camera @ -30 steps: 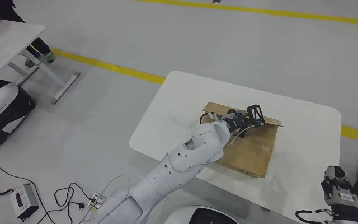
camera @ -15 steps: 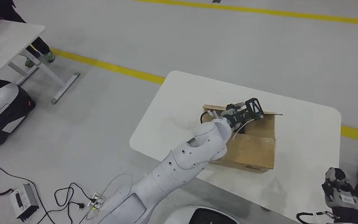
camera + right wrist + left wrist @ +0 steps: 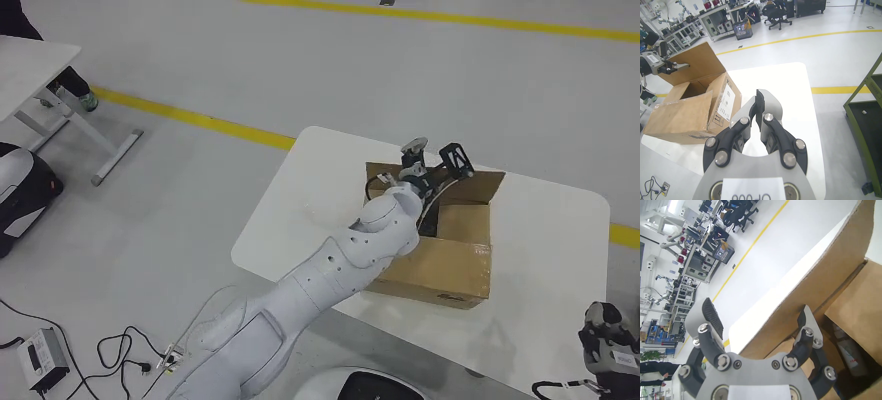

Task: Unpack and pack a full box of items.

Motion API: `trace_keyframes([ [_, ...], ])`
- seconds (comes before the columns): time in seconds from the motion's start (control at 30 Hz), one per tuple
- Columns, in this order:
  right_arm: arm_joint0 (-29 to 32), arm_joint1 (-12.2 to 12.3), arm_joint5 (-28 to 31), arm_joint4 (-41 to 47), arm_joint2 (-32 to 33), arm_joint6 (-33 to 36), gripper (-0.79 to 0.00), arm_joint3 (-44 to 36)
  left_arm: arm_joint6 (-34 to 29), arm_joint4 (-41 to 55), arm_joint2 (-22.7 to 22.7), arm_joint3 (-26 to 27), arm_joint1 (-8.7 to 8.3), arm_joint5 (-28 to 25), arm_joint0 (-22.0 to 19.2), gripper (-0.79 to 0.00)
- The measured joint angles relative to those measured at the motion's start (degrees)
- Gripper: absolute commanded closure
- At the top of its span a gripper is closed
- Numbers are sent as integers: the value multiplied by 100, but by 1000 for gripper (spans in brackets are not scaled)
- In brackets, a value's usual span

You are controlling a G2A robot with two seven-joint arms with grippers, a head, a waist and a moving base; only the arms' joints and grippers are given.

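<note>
Unpacking looks to be at its first step, the opening of the box (image 3: 450, 250), which sits on the white tabletop (image 3: 300, 230) toward its far side. The left gripper (image 3: 756, 308) is at the far flap (image 3: 829, 266), which stands nearly upright. Its jaws are spread wide with the flap's edge between them, and one finger rests against the flap's inner face without clamping it. The near flap (image 3: 683, 106) lies across roughly half the opening, with tape remnants along its edge, so the box is only partly open.

The right gripper (image 3: 758, 100) hangs off the tabletop's near corner, well apart from the box. Its jaws are closed and hold nothing.

Little of the inside can be seen. A pale, bottle-like item (image 3: 849, 353) lies deep in the box below an inner side flap, and the rest is in shadow. Nothing has been taken out onto the tabletop.

The next move probably calls for pushing the far flap past upright so it stays back, then folding the near flap outward. That would clear the opening for a reach from above.
</note>
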State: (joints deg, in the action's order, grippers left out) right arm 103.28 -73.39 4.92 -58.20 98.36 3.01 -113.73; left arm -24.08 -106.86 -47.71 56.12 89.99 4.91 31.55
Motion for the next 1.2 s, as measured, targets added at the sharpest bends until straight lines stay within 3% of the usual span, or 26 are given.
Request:
trace_keyframes([
  [0.2,35,-2,-3,-23,7,-14,0,-33,38,247,301,-1245,364,601,-562,-785],
  [0.3,59,-2,-7,-27,19,-15,0,-62,73,311,480,-1808,550,642,-772,-785],
  [0.6,122,-6,-19,-24,42,-21,0,-101,253,415,707,-2838,944,907,-1116,-785],
  [1.0,155,-10,-13,-38,46,-27,0,-164,411,279,835,-3419,1227,1027,-1251,-785],
  [1.2,194,-17,-36,-2,48,-47,0,-175,638,705,575,-3371,1254,1005,-1311,-785],
])
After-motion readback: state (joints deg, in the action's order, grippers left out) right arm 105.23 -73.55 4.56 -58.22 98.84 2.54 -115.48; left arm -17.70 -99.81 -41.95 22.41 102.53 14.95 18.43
